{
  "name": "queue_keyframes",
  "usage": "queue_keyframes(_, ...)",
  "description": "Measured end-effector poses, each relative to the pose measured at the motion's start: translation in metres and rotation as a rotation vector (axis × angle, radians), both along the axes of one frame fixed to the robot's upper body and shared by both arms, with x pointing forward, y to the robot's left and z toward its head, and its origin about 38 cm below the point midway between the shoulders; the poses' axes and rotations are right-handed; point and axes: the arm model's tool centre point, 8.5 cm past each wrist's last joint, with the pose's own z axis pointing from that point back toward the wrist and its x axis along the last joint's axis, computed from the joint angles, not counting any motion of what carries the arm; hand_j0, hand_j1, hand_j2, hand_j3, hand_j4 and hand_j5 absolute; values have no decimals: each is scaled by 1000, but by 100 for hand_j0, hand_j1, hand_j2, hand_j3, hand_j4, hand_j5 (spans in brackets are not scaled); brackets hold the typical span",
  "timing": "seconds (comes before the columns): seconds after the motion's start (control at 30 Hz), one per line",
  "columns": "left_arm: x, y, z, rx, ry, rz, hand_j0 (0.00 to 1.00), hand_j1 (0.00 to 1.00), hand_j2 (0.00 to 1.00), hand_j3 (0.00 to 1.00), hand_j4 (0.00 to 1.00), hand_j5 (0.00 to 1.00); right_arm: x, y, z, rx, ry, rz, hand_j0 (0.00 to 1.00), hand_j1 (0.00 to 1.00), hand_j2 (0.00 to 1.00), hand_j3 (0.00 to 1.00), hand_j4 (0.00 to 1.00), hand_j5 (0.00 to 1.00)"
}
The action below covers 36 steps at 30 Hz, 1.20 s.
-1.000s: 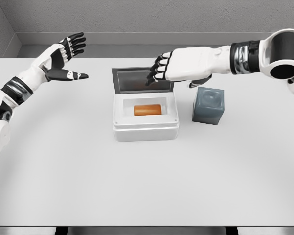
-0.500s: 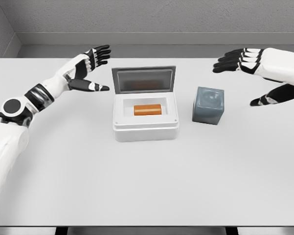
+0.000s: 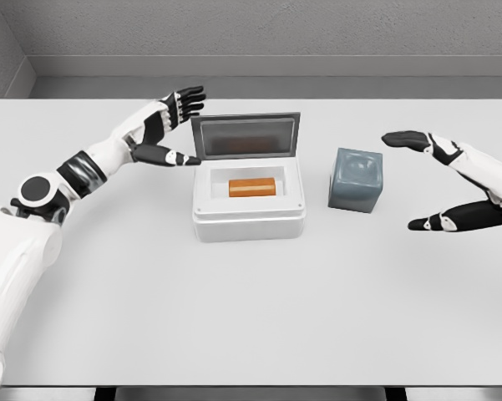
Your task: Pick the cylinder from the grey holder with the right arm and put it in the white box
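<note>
An orange cylinder (image 3: 252, 187) lies on its side inside the white box (image 3: 249, 221), whose grey lid (image 3: 245, 137) stands up at the back. The grey holder (image 3: 357, 180) sits just right of the box with nothing in it. My right hand (image 3: 418, 180) hangs open to the right of the holder, thumb low, fingers spread, holding nothing. My left hand (image 3: 182, 125) is open just left of the lid's edge, its thumb close to the box's back left corner.
The white table (image 3: 251, 317) runs to a grey wall at the back. Its front edge is near the bottom of the view.
My right hand has drawn back from above the box to the right of the holder and dropped lower. My left hand has moved right, up to the lid.
</note>
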Motion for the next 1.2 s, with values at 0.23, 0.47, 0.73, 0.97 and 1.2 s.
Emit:
queue_keyframes(0.23,-8,-3,2,-3,-16,-18,100,100,100,100,100,100,-4,4,-21,48,37,-17,100,100,100,100,100,100)
queue_keyframes(0.47,-21,0,2,6,-31,-33,100,100,100,100,100,100,-2,2,-26,56,48,-32,100,100,100,100,100,100)
queue_keyframes(0.73,-38,5,-2,11,-38,-43,100,100,100,100,100,100,-1,1,-27,50,47,-35,100,100,100,100,100,100)
queue_keyframes(0.97,-51,13,5,17,-66,-47,100,100,100,100,100,100,-1,1,-27,47,47,-37,100,100,100,100,100,100)
queue_keyframes(1.2,-63,19,12,14,-93,-44,100,100,100,100,100,100,0,1,-27,42,44,-38,100,100,100,100,100,100)
